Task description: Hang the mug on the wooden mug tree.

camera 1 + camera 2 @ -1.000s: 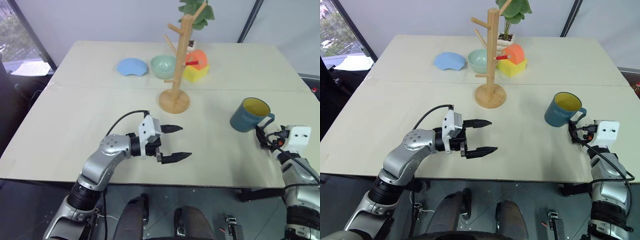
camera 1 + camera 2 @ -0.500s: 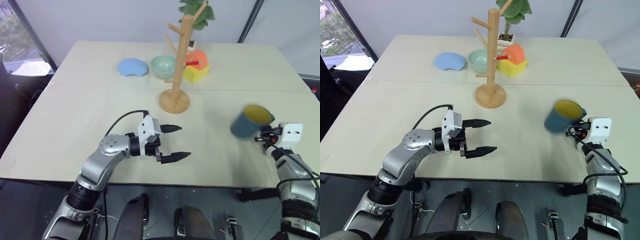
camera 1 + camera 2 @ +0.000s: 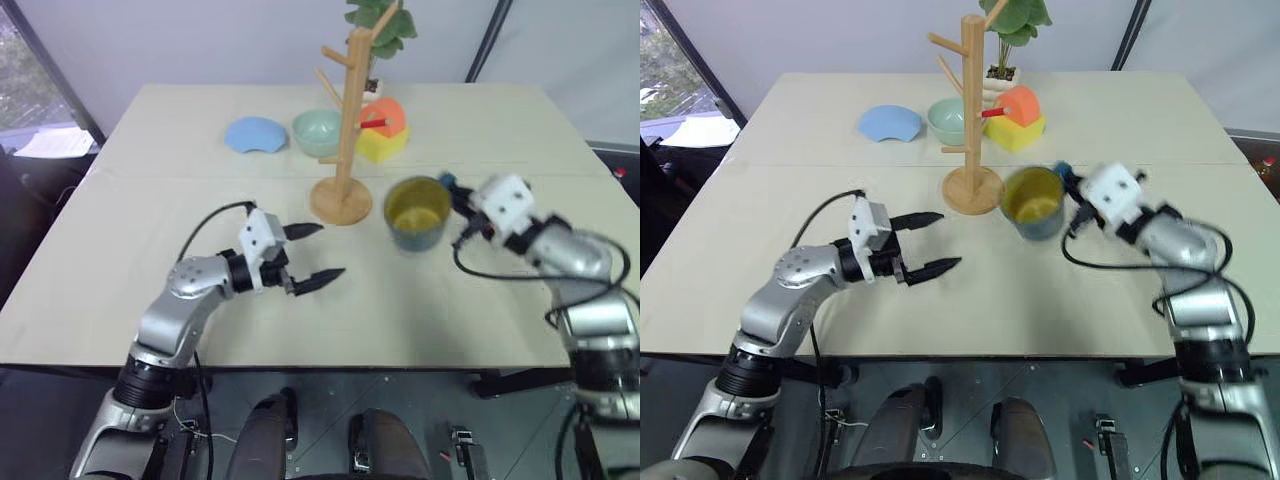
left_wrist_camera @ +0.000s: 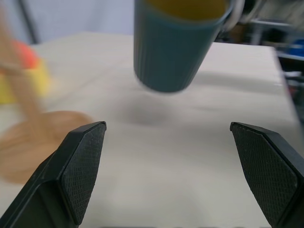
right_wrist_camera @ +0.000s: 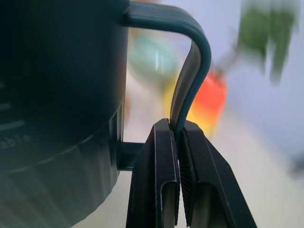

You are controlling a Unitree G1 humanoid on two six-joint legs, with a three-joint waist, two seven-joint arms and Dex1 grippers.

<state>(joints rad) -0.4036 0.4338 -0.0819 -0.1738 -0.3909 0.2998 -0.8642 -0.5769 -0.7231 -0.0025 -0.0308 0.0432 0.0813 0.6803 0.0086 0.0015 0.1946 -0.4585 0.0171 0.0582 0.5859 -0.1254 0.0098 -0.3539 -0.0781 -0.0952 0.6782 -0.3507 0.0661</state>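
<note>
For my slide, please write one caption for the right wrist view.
The right gripper pinches the loop handle of the mug, held off the table.

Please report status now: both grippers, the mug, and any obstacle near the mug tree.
Right gripper shut on mug handle, mug lifted. Left gripper open, empty. Wooden mug tree upright; pale green bowl behind it.

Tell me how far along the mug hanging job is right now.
Done: the right gripper has shut on the handle of the mug and holds it off the table, near the mug tree. In hand: carrying it. Left: hooking the handle over a peg. The left gripper is open and empty.
</note>
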